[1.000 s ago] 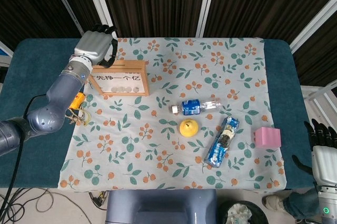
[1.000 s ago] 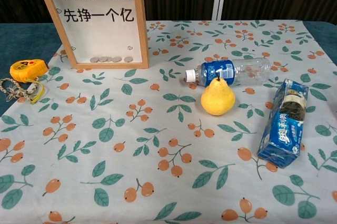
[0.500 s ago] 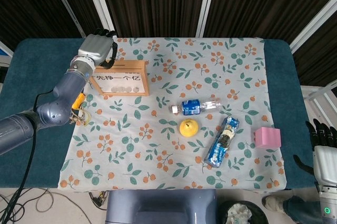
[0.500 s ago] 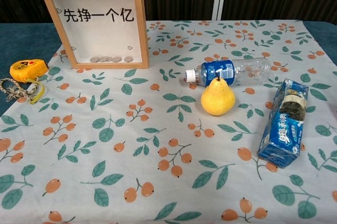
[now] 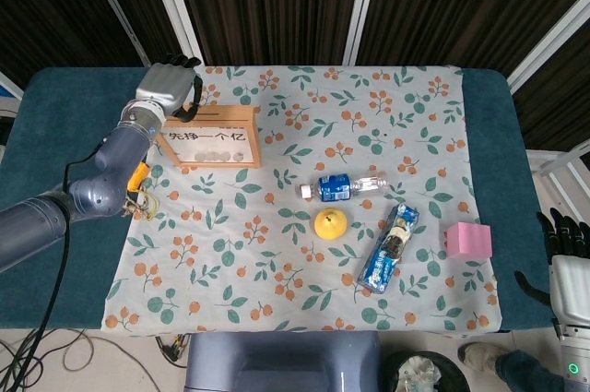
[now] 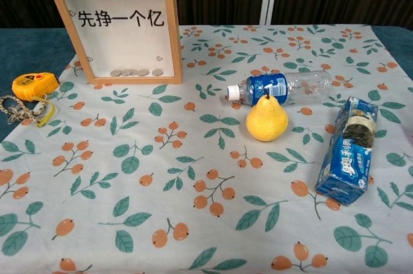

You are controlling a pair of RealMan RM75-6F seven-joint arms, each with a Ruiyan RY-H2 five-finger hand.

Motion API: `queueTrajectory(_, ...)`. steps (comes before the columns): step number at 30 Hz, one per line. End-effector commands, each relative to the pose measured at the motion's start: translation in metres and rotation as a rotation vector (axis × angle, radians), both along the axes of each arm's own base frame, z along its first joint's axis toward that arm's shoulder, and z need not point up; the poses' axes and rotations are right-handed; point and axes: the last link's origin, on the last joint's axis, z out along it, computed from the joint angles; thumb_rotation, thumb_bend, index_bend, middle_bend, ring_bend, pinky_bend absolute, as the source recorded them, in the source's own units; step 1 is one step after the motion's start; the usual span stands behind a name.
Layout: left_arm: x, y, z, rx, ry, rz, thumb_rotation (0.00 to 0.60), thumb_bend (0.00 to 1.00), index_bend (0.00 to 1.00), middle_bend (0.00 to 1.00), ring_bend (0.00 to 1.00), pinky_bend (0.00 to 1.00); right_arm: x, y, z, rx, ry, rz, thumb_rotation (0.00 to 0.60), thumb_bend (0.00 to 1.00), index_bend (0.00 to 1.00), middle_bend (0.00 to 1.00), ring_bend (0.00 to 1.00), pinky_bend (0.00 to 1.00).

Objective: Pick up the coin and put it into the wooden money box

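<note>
Over the top edge of the money box (image 5: 209,135) hangs the left hand (image 5: 168,89), knuckles up and fingers curled down toward the box's rim; whether it pinches a coin I cannot tell, since the fingertips are hidden from above. Behind the box's window a row of coins (image 6: 135,72) lies along the bottom. Just left of the box sits a yellow tape measure (image 6: 34,85) with a cord. Out on the flowered cloth (image 5: 240,254) a water bottle (image 6: 279,87) lies on its side, a pear (image 6: 266,119) just in front of it, a blue cookie pack (image 6: 348,151) to the right. A pink cube (image 5: 468,240) rests near the cloth's right edge. Down at the corner, off the table, the right hand (image 5: 569,267) holds nothing, fingers apart and pointing up.
</note>
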Motion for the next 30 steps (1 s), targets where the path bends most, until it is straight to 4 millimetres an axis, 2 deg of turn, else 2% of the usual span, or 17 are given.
queueTrajectory(1,0.0009,-0.0002,-0.0020,-0.006,0.003,-0.003,0.600,0.53,0.65,0.07,0.00,0.00,-0.0001,0.0000,0.0000,0.000,0.000,-0.001,0.600,0.30,0.08,0.00,0.00,0.00)
queueTrajectory(30,-0.0007,-0.0025,-0.0055,-0.019,0.010,0.001,0.600,0.42,0.59,0.07,0.00,0.00,-0.0004,0.0004,0.0003,-0.002,0.000,-0.007,0.600,0.30,0.08,0.00,0.00,0.00)
